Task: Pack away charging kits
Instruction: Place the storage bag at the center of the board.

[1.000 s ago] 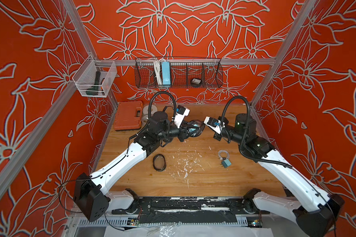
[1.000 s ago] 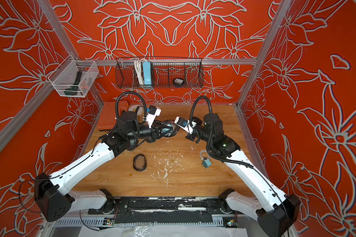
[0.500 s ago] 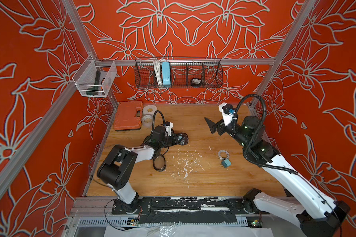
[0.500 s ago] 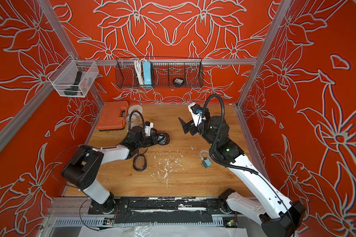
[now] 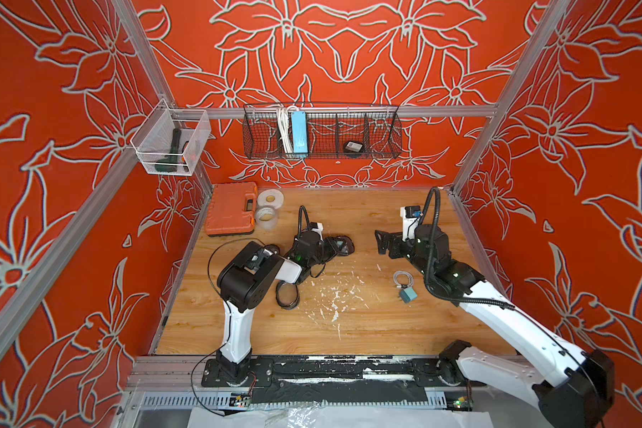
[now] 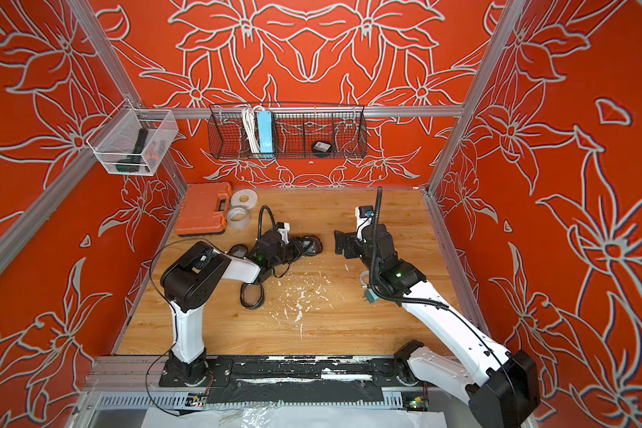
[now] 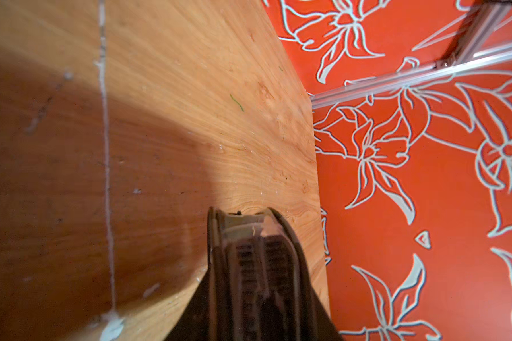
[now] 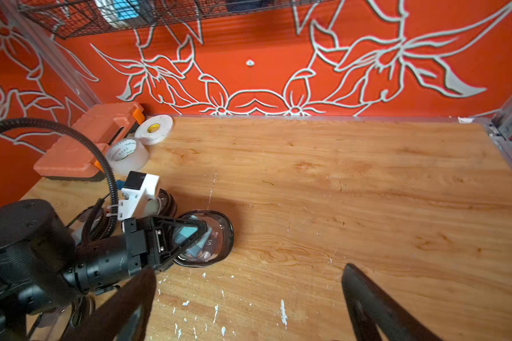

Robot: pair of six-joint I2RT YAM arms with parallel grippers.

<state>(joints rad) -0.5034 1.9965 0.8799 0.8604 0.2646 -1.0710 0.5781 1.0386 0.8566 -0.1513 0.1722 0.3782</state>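
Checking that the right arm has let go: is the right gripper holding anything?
No: in the right wrist view the right gripper stands wide open, with only the bare wooden table showing in the gap.

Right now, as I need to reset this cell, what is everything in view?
table: one, wood, white-flecked
wire basket: one, black, back wall
power strip: one, blue, white cord, in basket
small object: one, black, in basket
mesh bin: one, pale, left wall, dark tool inside
tool case: one, orange, far-left corner
tape rolls: two, white and clear, beside tool case
oval cases: at least three, black-rimmed clear, around left arm; one holds teal adapter
loose adapter: one, teal, beside right arm
coiled cable: one, white, by loose adapter
left gripper: black, at filled case, grip unclear
right gripper: black, open, empty
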